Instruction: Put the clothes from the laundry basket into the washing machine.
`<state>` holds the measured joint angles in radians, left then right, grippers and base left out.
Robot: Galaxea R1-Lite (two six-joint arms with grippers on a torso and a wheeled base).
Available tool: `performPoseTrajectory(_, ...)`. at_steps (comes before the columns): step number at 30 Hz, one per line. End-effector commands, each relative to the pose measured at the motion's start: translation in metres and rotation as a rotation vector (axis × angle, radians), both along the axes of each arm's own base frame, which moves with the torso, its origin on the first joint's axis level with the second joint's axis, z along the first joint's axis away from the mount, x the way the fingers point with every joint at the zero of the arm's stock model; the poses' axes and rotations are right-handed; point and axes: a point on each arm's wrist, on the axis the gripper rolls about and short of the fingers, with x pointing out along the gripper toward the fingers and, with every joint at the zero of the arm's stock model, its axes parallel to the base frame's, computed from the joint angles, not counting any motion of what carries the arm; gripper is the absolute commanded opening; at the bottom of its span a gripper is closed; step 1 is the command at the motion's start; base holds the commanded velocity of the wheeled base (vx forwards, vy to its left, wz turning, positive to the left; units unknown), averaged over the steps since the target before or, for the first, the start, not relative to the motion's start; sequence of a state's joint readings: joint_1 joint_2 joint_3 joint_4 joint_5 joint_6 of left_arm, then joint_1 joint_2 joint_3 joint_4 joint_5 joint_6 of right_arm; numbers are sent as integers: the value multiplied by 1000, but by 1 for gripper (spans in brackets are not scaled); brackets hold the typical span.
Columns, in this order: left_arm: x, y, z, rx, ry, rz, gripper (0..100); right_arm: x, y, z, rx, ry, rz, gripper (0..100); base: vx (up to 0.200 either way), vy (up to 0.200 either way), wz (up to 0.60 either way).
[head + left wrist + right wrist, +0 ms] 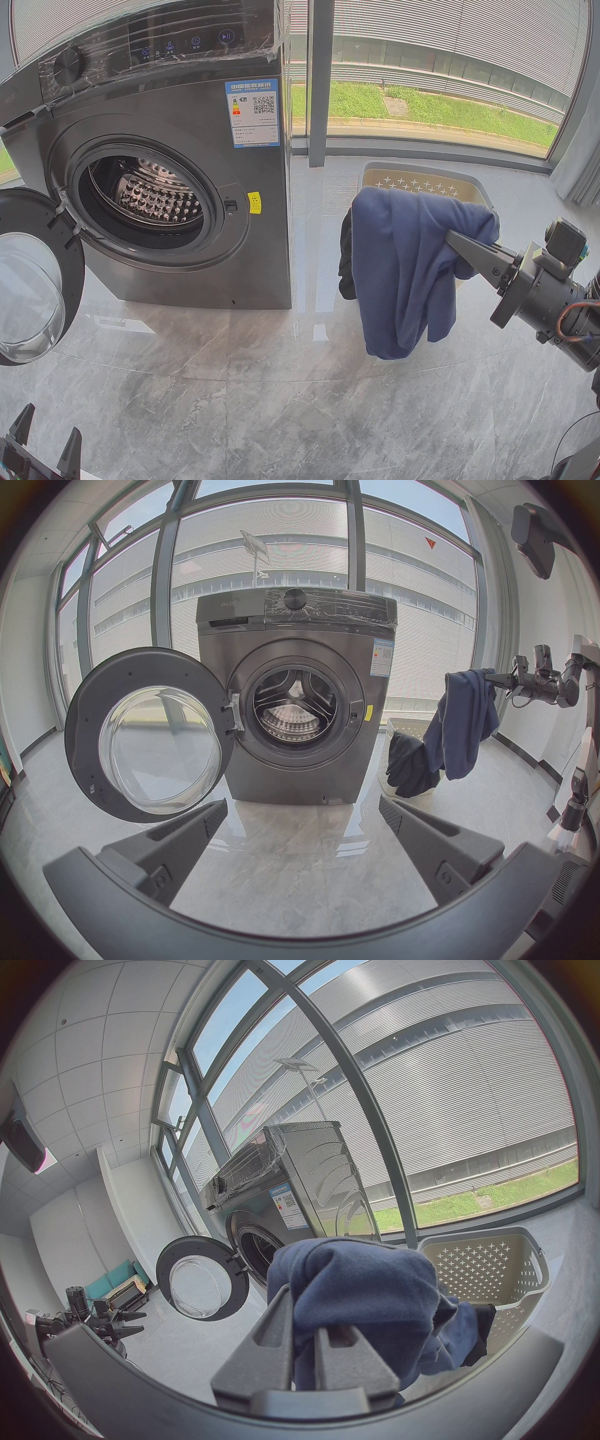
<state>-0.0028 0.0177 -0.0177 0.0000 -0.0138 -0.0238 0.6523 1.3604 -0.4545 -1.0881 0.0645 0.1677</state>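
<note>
- Closest to me, the left gripper (47, 435) sat low over the floor (250, 387) with its jaws spread wide and nothing between them. It was well apart from everything that mattered.
- Further out on my right, the right gripper (457, 242) was clamped on a blue shirt (400, 269). The shirt hung free in the air in front of the basket (425, 178), with its hem off the floor.
- A dark garment (345, 256) was draped over the basket's rim on the washer side, just behind the shirt. From the right wrist view the rest of the basket looked about bare, though the shirt hid part of it.
- The washer (187, 262) stood to the left of the basket, with its door (28, 281) swung fully open toward me. What I could see of the drum (159, 197) was bare metal, no cloth.
- So my read on progress: nothing was loaded yet. One shirt was picked and had to be carried across to the opening and let go inside. After that, at least the dark piece was left to fetch.
- Labels: a blue-edged sticker (252, 112) on the washer's front had coloured bars and a QR code, plus rows of fine print too small for me to make out. A small yellow tag (254, 202) sat beside the door latch.
- The panel (169, 44) up top was under plastic wrap, with a dial and a few lit icons. I won't quote any of the badge lettering.
- Farthest back was the window (437, 62), with grass and a grey building beyond.
</note>
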Motion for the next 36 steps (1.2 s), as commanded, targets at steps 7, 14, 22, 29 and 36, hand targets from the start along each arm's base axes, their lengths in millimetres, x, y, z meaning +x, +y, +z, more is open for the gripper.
performPoseTrajectory(7, 0, 0, -5, -2, 2, 0, 100, 1, 1, 0, 1, 1, 0, 0, 0, 200, 0)
performPoseTrajectory(14, 0, 0, -5, -1, 2, 0, 100, 1, 1, 0, 0, 3, -2, 0, 0, 200, 0)
performPoseTrajectory(22, 0, 0, -5, -2, 0, 0, 100, 1, 1, -1, -2, 6, -2, 0, 0, 175, 0)
performPoseTrajectory(29, 0, 0, -5, -2, 2, 0, 100, 1, 1, -1, -2, 6, -2, 0, -57, 0, 0)
performPoseTrajectory(36, 0, 0, -5, -4, 0, 1, 100, 1, 1, -1, -3, 7, -2, 0, -200, 0, 0)
